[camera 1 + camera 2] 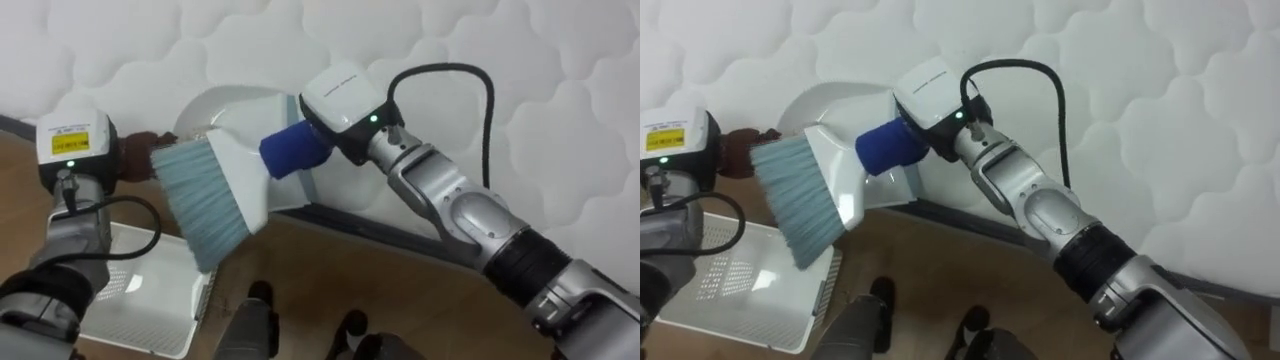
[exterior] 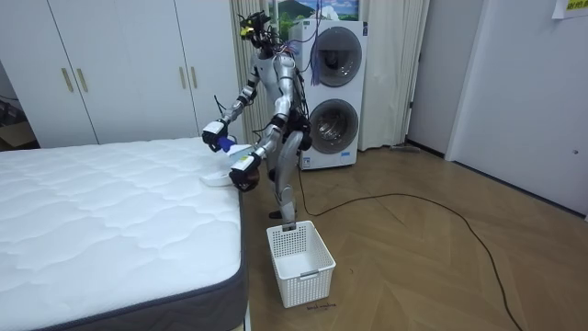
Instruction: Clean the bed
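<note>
Head stereo pair: aimed steeply down, very near, onto mattress point(image 1: 560, 60) edge, brush point(image 1: 215, 195), basket point(image 1: 150, 300); nearly identical scene, offset slightly sideways. Room view: few metres off, seemingly around chest height, facing robot along bed side; shares mattress edge, basket.

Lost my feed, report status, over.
Right robot hand carries brush over mattress edge. Left robot hand at dustpan. Basket on floor below, nothing blocking.
</note>
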